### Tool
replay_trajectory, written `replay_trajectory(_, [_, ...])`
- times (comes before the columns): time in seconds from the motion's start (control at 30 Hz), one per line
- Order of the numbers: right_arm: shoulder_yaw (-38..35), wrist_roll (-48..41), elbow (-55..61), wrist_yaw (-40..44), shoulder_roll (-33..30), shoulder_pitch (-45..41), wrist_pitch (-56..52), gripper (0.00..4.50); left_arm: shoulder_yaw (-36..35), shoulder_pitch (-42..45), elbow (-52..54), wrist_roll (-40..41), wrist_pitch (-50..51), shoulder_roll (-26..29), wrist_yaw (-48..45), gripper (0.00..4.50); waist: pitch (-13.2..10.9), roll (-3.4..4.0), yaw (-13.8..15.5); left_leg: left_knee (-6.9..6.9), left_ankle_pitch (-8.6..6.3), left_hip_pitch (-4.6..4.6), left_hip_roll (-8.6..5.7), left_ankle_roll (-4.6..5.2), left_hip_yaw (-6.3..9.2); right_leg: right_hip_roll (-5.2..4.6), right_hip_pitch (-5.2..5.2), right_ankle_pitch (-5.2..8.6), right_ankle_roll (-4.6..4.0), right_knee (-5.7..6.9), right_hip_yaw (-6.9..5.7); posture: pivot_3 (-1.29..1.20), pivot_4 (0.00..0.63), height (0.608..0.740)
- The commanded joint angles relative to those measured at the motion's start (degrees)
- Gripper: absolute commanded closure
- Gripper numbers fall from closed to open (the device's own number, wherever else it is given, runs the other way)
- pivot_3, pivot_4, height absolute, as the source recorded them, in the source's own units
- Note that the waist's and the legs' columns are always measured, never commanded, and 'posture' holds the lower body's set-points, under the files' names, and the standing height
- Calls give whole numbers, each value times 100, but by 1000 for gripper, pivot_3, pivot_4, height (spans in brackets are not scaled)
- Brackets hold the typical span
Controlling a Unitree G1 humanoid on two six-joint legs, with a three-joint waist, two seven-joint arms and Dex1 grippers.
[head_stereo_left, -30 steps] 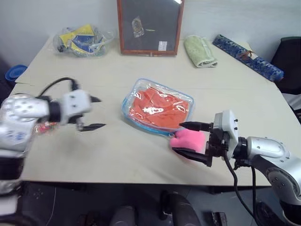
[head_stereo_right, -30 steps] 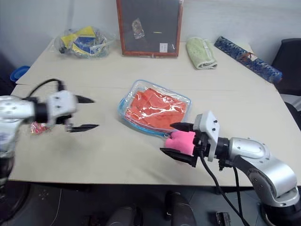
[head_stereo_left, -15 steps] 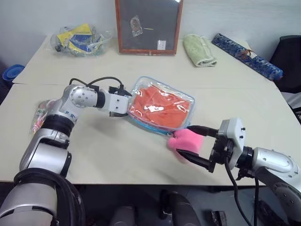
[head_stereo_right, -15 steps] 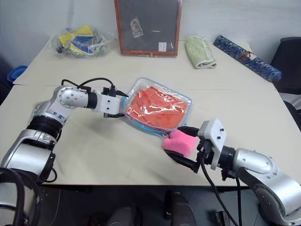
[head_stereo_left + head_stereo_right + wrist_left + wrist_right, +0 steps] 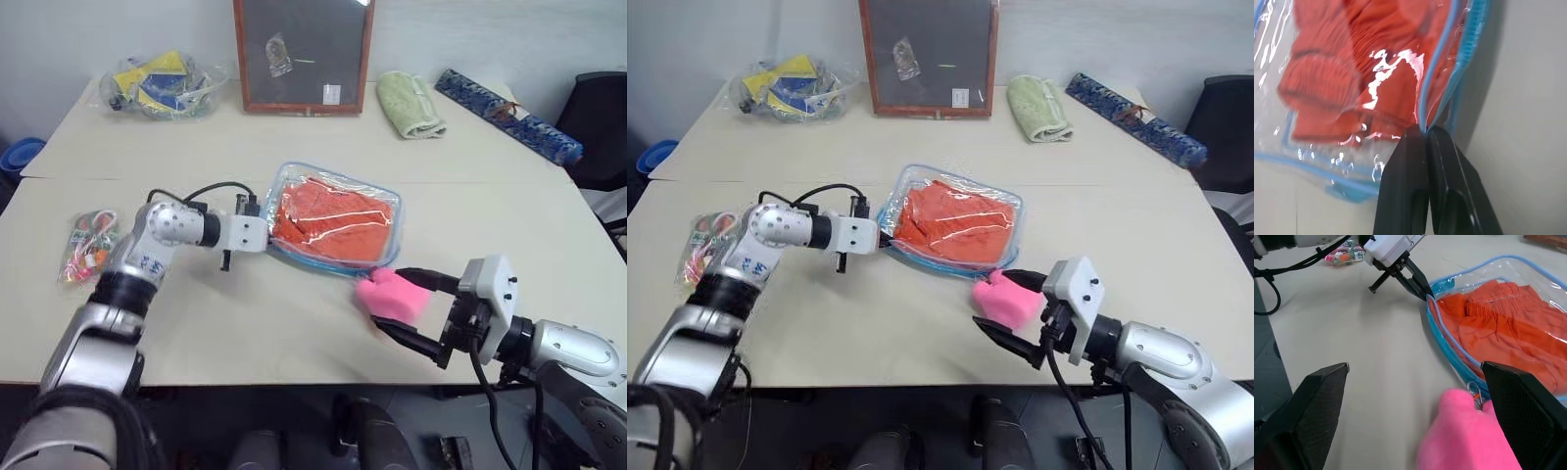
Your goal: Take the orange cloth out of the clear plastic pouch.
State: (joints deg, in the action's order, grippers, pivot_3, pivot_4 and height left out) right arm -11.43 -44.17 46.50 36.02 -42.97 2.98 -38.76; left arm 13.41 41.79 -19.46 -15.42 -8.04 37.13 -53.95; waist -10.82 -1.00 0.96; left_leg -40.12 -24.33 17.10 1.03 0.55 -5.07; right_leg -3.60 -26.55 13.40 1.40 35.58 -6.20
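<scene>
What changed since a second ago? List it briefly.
The left gripper swung in from open table to the clear plastic pouch and shut on its blue-trimmed edge. The right gripper stayed open around the pink plush ball; the orange cloth stayed inside.

Both head views look forward and down over the surface (image 5: 294, 313) from above, sharing the whole scene. The left wrist view sits very close to the clear plastic pouch (image 5: 1449, 73). The right wrist view looks low across the surface, sharing that pouch and the left tool (image 5: 1422, 291).
</scene>
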Motion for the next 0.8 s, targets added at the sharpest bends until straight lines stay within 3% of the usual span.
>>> replay_trajectory(0.03, [-109, -21, 132, 17, -105, -14, 53, 0, -315, -725, 2220, -91, 2657, -177, 37, 4456, 0, 0, 15, 0, 0, 0, 0, 0, -1, 0, 0, 0, 0, 0, 2, 0, 150, 740])
replay_trajectory(0.1, [-134, 4, 100, -35, -150, -30, 3, 0, -213, -1084, 3170, -171, 3636, -290, -8, 4456, 0, 0, 31, -2, 0, 2, 0, 0, -1, 2, 2, 0, 0, 1, 4, 0, 150, 740])
replay_trajectory(0.23, [-212, 31, 28, -298, -177, -99, -156, 0, -17, -1521, 4155, -127, 4295, -369, 63, 4456, 0, 0, 49, -1, -1, 4, -1, 1, -4, 1, 10, 1, 0, -3, 14, 0, 150, 740])
replay_trajectory(0.4, [-214, 50, 21, -489, -239, -127, -337, 0, -36, -1720, 3667, -130, 3030, 3, 376, 4456, 0, 0, 46, -1, -1, 0, -1, 0, -5, -3, 8, 2, -3, -9, 20, 0, 150, 740])
replay_trajectory(0.67, [-239, 76, 4, -545, -283, -85, -404, 0, -111, -1767, 2915, 93, 2114, 233, 500, 4456, 1, 1, 39, 0, -2, -4, 2, -1, -8, -3, 7, 4, -7, -6, 19, 0, 150, 740])
replay_trajectory(0.8, [-262, 104, -6, -571, -278, -41, -393, 0, -205, -1770, 2919, 281, 2181, 237, 427, 3511, 1, 1, 41, 0, -2, -3, 2, -1, -9, -2, 7, 4, -7, -6, 19, 0, 150, 740])
